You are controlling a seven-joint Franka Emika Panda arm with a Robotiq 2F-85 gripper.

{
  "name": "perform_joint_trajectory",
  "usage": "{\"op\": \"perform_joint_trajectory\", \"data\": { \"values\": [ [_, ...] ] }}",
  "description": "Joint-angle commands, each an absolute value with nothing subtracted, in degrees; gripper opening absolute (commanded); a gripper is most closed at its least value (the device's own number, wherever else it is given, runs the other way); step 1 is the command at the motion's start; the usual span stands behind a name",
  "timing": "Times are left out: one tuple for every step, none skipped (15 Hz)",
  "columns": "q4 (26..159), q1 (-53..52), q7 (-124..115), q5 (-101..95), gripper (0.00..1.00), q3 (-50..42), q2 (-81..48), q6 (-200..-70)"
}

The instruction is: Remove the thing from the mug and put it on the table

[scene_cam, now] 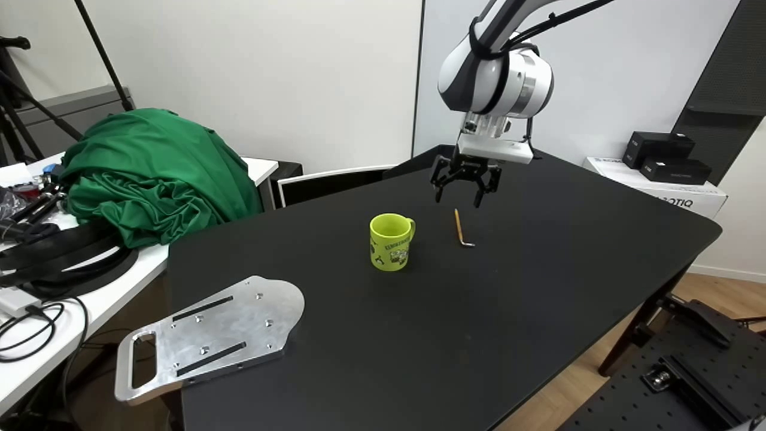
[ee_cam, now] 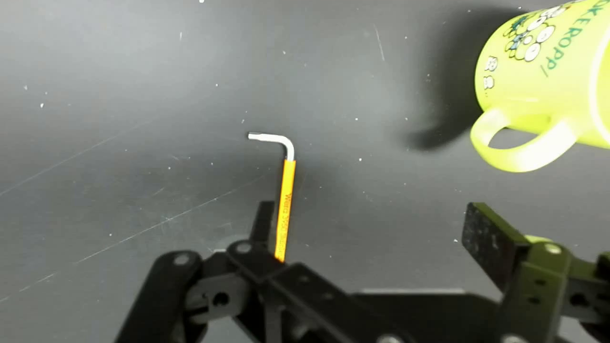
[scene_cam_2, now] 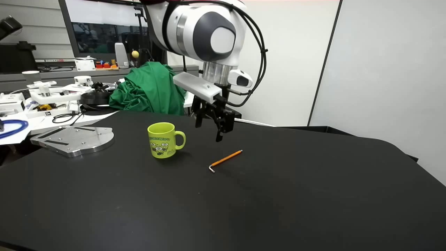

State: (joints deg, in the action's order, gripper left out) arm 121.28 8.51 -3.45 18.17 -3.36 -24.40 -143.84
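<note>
The thing, an orange hex-key-like stick with a bent silver end, lies flat on the table in both exterior views (scene_cam: 458, 226) (scene_cam_2: 226, 158) and the wrist view (ee_cam: 287, 195). The yellow-green mug (scene_cam: 389, 246) (scene_cam_2: 162, 142) stands upright beside it, apart from it. In the wrist view the mug (ee_cam: 538, 81) is at the upper right, partly cut off. The black table (scene_cam: 479, 335) (scene_cam_2: 223, 209) (ee_cam: 143, 71) lies under both. My gripper (scene_cam: 458, 199) (scene_cam_2: 208, 131) (ee_cam: 371, 216) is open and empty above the table. Its left finger hides the thing's lower end in the wrist view.
A silver metal plate (scene_cam: 227, 329) (scene_cam_2: 75, 137) with a handle slot lies at the table's edge. A green cloth (scene_cam: 155, 173) (scene_cam_2: 150, 89) is heaped on the cluttered white desk (scene_cam: 114, 299). A white box (scene_cam: 688, 194) with black boxes on it stands beyond the table.
</note>
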Motion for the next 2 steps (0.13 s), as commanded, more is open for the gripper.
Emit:
{"op": "perform_joint_trajectory", "data": {
  "values": [
    [121.4, 8.6, -3.6, 17.9, 1.00, -3.2, -24.0, -143.6],
    [121.6, 8.6, -3.6, 17.9, 1.00, -3.2, -23.9, -143.6]
  ]
}}
